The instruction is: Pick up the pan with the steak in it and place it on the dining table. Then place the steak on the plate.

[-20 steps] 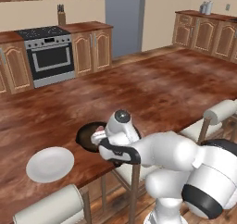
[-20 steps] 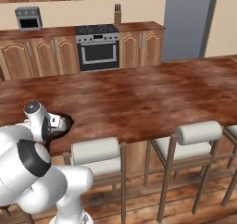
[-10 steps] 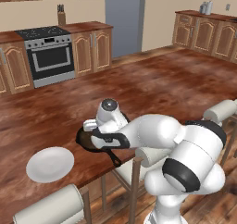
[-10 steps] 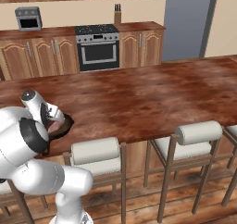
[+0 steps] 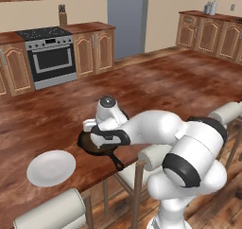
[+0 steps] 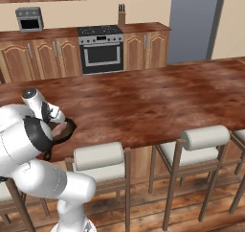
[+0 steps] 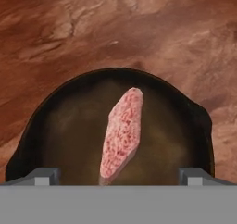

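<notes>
The dark pan (image 5: 94, 146) rests on the dining table (image 5: 156, 88) near its front edge, its short black handle (image 5: 117, 164) pointing toward the stools. The pinkish-red steak (image 7: 122, 131) lies lengthwise in the middle of the pan (image 7: 69, 130). My gripper (image 7: 119, 176) hangs open just above the pan, one fingertip (image 7: 44, 176) on each side of the steak's near end, not touching it. The white plate (image 5: 51, 167) lies on the table left of the pan. From the right, the gripper (image 6: 56, 124) stands over the pan (image 6: 66, 130) and steak (image 6: 60, 127).
Padded stools (image 6: 99, 157) line the table's front edge, right under the pan's handle. A stove (image 5: 51, 55) and wooden cabinets (image 5: 94, 48) stand far behind. The table (image 6: 143, 97) stretches bare to the right.
The hand has swung left and turned over the pan, ending above the steak. Pan, steak and plate have stayed put. The jaws remain wide.
</notes>
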